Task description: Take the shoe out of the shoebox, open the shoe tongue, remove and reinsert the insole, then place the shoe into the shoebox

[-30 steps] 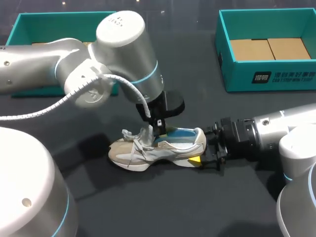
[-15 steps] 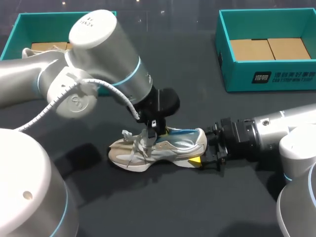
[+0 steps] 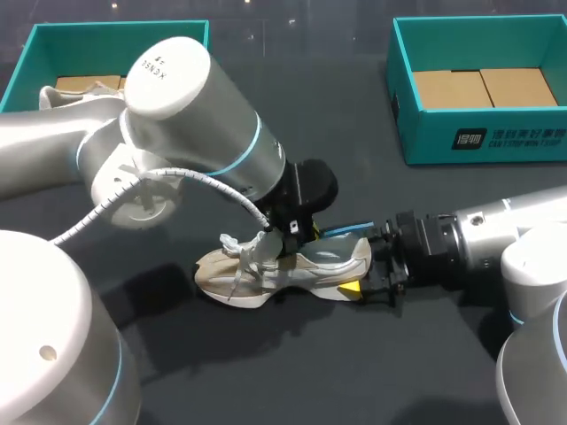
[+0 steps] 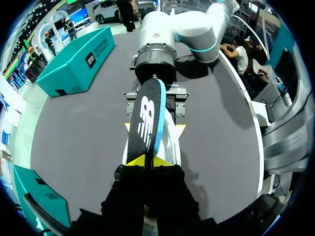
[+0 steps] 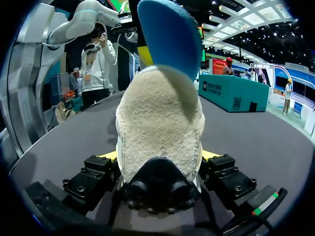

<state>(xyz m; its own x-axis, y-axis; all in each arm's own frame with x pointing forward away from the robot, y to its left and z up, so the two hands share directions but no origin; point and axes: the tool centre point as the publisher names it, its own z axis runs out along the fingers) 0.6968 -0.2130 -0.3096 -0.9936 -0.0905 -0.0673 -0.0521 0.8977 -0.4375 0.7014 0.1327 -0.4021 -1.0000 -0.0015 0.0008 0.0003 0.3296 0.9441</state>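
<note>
A beige and white shoe [image 3: 292, 266] lies on its sole on the dark table, toe to the left. My left gripper [image 3: 291, 237] hangs over its opening, shut on the insole [image 3: 350, 230], whose blue end sticks out above the heel. In the left wrist view the yellow tips of the left gripper [image 4: 147, 161] pinch the black, blue-edged insole [image 4: 147, 118] above the shoe [image 4: 171, 145]. My right gripper [image 3: 368, 276] holds the heel from both sides. In the right wrist view the fuzzy heel [image 5: 160, 123] fills the right gripper [image 5: 160, 157], with the blue insole [image 5: 170, 39] rising above.
A teal shoebox [image 3: 478, 142] with a cardboard floor stands at the back right. Another teal box [image 3: 35, 44] at the back left holds a second shoe [image 3: 62, 93], partly hidden by my left arm. The near side of the table is bare.
My left arm has shifted and lifted the insole: its blue heel end, earlier lying inside the shoe, now sticks out above the heel. The right gripper has stayed at the heel.
</note>
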